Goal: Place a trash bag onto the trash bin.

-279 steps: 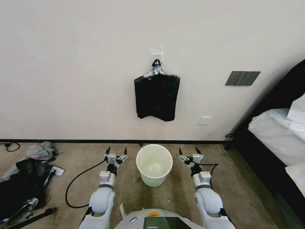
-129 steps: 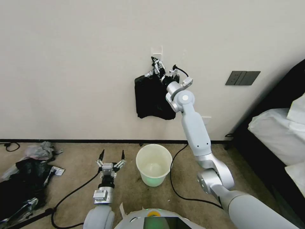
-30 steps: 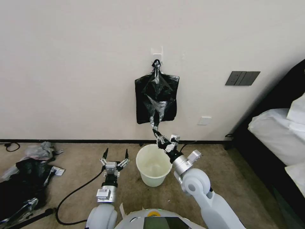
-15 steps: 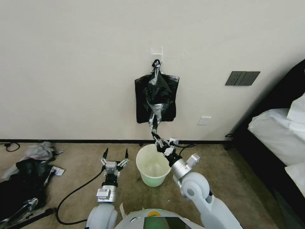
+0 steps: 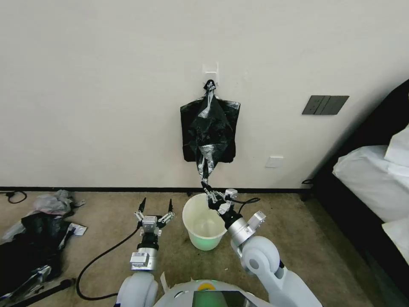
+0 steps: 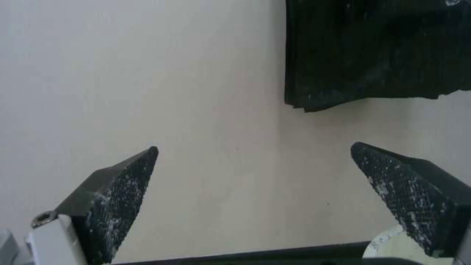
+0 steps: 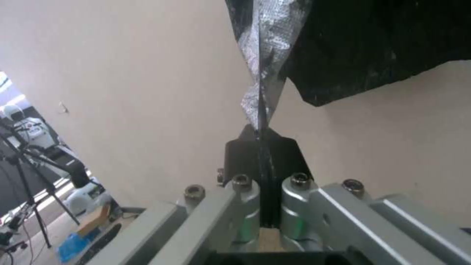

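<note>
The right tool (image 5: 208,192) is clenched on the lower tip of the trash bag (image 5: 207,128), which stretches taut from the wall hook (image 5: 210,70) down to just above the far rim of the trash bin (image 5: 204,221). The bag seems not yet free of the hook, and opening it over the bin remains. The left tool (image 5: 155,205) waits released beside the bin.

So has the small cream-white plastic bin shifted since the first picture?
No. The cream-white bin sits at the same spot below the wall hook, against the dark skirting line.
</note>
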Robot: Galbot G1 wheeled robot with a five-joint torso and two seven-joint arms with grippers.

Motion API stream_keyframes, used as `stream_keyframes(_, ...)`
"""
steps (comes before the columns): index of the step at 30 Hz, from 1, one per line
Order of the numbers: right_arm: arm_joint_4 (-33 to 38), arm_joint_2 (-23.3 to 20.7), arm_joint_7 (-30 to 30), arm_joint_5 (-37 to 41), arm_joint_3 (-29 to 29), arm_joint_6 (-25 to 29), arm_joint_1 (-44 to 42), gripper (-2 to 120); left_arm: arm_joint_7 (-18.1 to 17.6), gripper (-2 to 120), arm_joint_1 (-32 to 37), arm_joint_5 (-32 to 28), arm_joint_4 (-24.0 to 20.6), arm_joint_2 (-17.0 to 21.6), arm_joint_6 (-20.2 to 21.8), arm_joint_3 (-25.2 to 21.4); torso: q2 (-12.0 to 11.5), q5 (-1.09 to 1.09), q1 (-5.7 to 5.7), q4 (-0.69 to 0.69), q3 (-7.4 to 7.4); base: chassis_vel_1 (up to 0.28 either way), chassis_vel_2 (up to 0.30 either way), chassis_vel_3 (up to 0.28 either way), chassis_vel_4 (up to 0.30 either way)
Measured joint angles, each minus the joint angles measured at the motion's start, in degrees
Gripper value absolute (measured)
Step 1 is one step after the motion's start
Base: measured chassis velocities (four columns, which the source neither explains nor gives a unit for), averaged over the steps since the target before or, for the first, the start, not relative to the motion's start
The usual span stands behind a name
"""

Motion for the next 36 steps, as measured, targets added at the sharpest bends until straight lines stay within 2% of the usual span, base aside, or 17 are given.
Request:
stream_keyframes(15, 0.0, 0.7, -0.1, -1.5, -0.3, 0.5, 0.3, 0, 0.0, 100, -0.2, -0.1, -0.4, 0.1, 0.0, -0.2, 0.0, 0.00, 0.00, 0.00, 0.00, 0.000, 0.000, 0.000, 0.000)
stream_keyframes(22, 0.0, 1.5, 1.3, 0.2, 1.4, -0.5, 6.0, 0, 0.2, 100, -2.9, -1.8, -3.2, 3.1, 3.3, -0.3, 0.0, 0.00, 0.01, 0.00, 0.00, 0.000, 0.000, 0.000, 0.000)
stream_keyframes(26, -0.6, 1.6, 2.1, 0.4, 1.7, -1.3, 9.3, 0, 0.5, 100, -5.1, -3.2, -5.5, 6.1, 6.2, 0.8, 0.0, 0.00, 0.01, 0.01, 0.00, 0.000, 0.000, 0.000, 0.000)
stream_keyframes(29, -1.6, 2.0, 2.7, 0.3, 1.8, -1.8, 12.3, 0, 0.7, 100, -8.4, -5.3, -7.8, 11.1, 9.2, 2.4, 0.0, -0.01, 0.01, 0.00, 0.01, 0.000, 0.000, 0.000, 0.000)
stream_keyframes(30, -1.6, 2.0, 2.7, 0.3, 1.8, -1.8, 12.3, 0, 0.7, 100, -8.4, -5.3, -7.8, 11.1, 9.2, 2.4, 0.0, -0.01, 0.01, 0.00, 0.01, 0.000, 0.000, 0.000, 0.000)
stream_keyframes(34, -2.5, 2.0, 3.0, -0.5, 2.0, -2.1, 14.3, 0, 1.1, 100, -12.6, -8.4, -9.9, 18.9, 12.0, 3.0, 0.0, -0.02, 0.01, 0.01, 0.00, 0.000, 0.000, 0.000, 0.000)
stream_keyframes(35, -2.5, 2.0, 3.0, -0.5, 2.0, -2.1, 14.3, 0, 1.1, 100, -12.6, -8.4, -9.9, 18.9, 12.0, 3.0, 0.0, -0.02, 0.01, 0.01, 0.00, 0.000, 0.000, 0.000, 0.000)
stream_keyframes(36, -2.6, 2.0, 3.0, -0.8, 2.0, -2.1, 14.5, 0, 1.2, 100, -13.7, -9.2, -10.1, 21.2, 12.5, 3.1, 0.0, -0.02, 0.01, 0.00, 0.01, 0.000, 0.000, 0.000, 0.000)
